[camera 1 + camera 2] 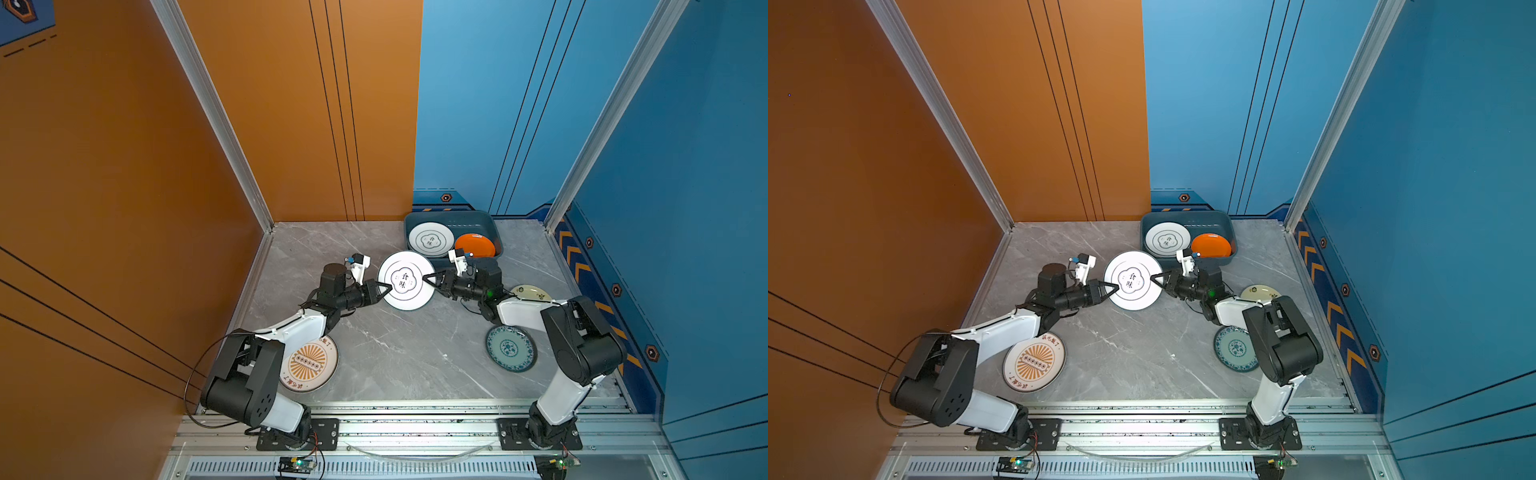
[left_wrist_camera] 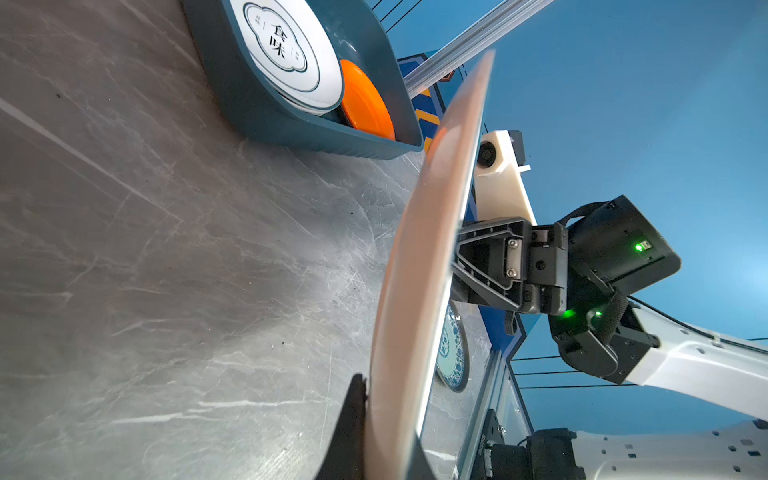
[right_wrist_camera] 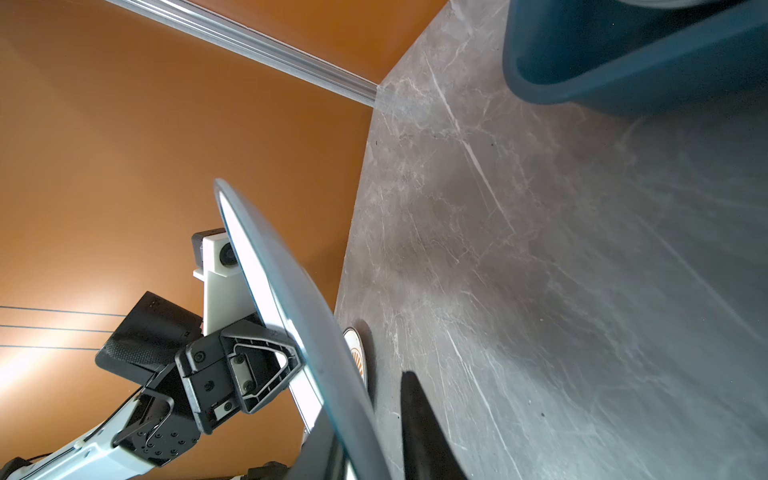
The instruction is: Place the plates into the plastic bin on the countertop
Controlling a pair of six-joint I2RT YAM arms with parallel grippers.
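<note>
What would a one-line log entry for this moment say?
left gripper: shut on white emblem plate | right gripper: open around its opposite rim | plate: lifted off countertop | plastic bin: orange plate inside

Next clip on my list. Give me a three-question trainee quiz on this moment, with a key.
1. How many plates show inside the plastic bin?
2. True or false: the teal floral plate lies on the countertop, outside the bin.
3. The left gripper is shut on: A) nothing, B) the raised white emblem plate, C) the bin's rim.
Key: 1. Two: the binned emblem plate and the orange plate. 2. True. 3. B.
</note>
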